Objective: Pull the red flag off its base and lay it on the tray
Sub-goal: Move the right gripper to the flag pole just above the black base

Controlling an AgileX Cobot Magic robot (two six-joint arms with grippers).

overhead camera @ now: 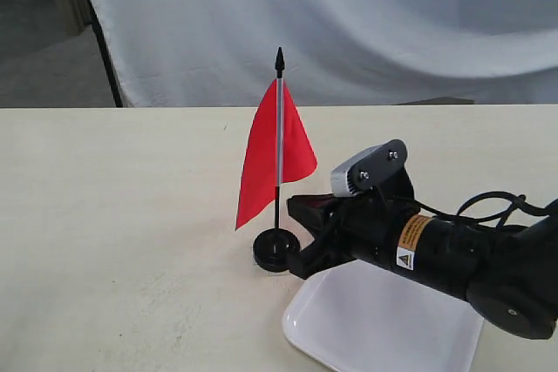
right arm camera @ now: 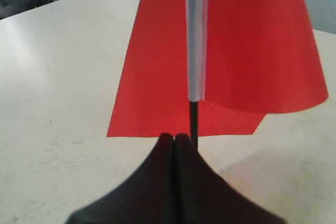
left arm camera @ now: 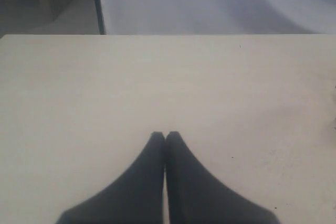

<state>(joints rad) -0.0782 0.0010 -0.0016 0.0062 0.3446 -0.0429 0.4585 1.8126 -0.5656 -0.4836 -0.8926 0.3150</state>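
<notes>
"Pale table (overhead camera: 131, 215), wide and mostly bare, with a white cloth backdrop (overhead camera: 349, 23) hanging behind it. That's the room as I see it."

"Where is the red flag?"

"The red flag (overhead camera: 272, 158) stands upright near the middle of the table, planted in the base (overhead camera: 276, 250), a small black disc. Its pole (overhead camera: 279, 128) runs straight up and down and the cloth droops on both sides. The tray (overhead camera: 349, 337), white and shallow, lies nearer the front edge, just beside the base but not touching it."

"And the arms?"

"The right gripper (right arm camera: 174, 137) reaches in low over the tray, pointing at the foot of the pole. Its two fingers are pressed together with nothing between them. In its own camera the thin black lower pole stands just beyond the fingertips and slightly off to one side of them. I cannot tell whether they touch it."

"The other one?"

"The left gripper (left arm camera: 165, 135) is likewise closed on nothing. Its camera shows only bare table, and the wide view doesn't show that arm at all."

"So which arm is placed to take it?"

"The right, I'd say. It is by far the nearer. The flag sits directly ahead of it, long axis vertical, so I judge the fingers must part, straddle the pole, then lift straight up along it to free it from the base."
</notes>
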